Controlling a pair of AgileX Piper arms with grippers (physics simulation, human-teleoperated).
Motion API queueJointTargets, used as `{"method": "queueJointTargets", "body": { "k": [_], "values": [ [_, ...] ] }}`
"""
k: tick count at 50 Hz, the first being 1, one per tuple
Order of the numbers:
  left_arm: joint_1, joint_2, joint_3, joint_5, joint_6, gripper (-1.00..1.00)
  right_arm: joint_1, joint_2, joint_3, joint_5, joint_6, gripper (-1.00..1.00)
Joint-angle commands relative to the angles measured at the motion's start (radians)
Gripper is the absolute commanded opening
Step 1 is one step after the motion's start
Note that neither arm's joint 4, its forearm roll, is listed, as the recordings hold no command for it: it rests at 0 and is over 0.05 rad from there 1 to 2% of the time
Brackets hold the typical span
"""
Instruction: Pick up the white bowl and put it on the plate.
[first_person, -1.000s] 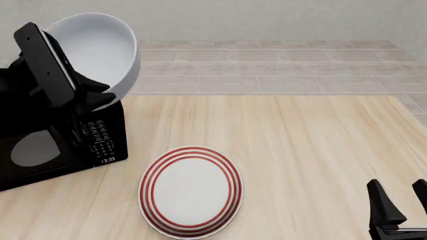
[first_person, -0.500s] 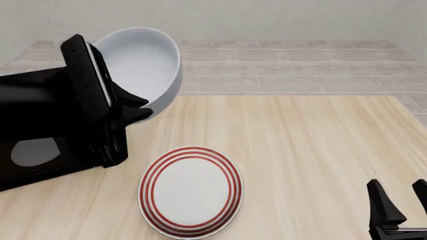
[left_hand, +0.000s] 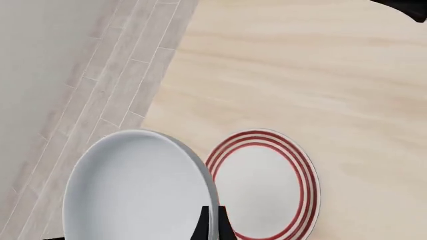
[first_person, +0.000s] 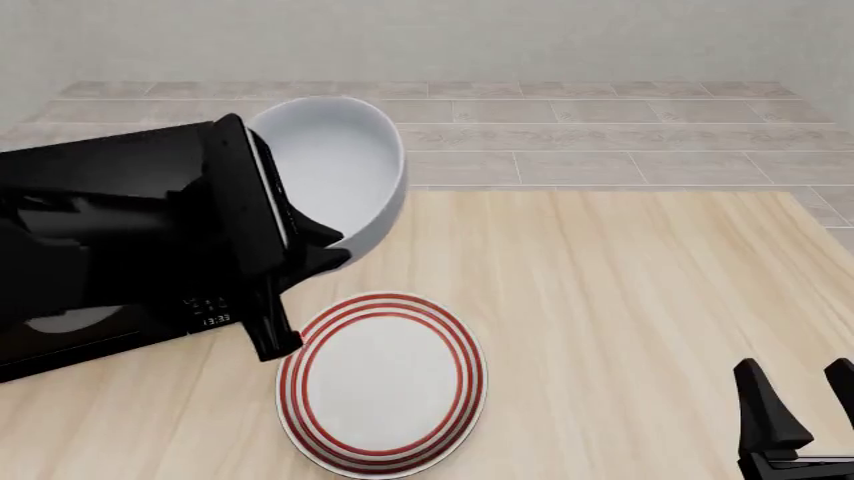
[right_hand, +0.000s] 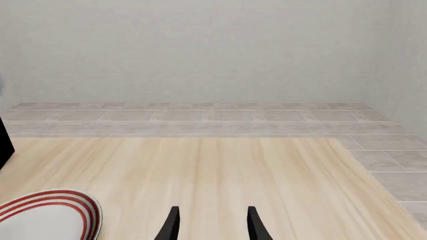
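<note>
In the front view there is one white bowl, tilted in the air beyond the one plate lying flat on the desk, beside one black microwave. The right pincer stands with fingers apart, holding nothing.

In the left wrist view the left pincer is clamped on the bowl's rim, the plate below.

In the right wrist view part of the plate shows.
</note>
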Motion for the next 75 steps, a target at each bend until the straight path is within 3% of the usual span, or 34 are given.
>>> {"method": "queueJointTargets", "body": {
  "k": [1,75],
  "values": [
    [-0.015,0.018,0.051,-0.059,-0.021,-1.0,-0.001,-0.005,0.0,0.006,0.0,1.0],
    [-0.091,0.104,0.248,-0.271,-0.156,-1.0,-0.001,-0.005,0.0,0.006,0.0,1.0]
  ]
}}
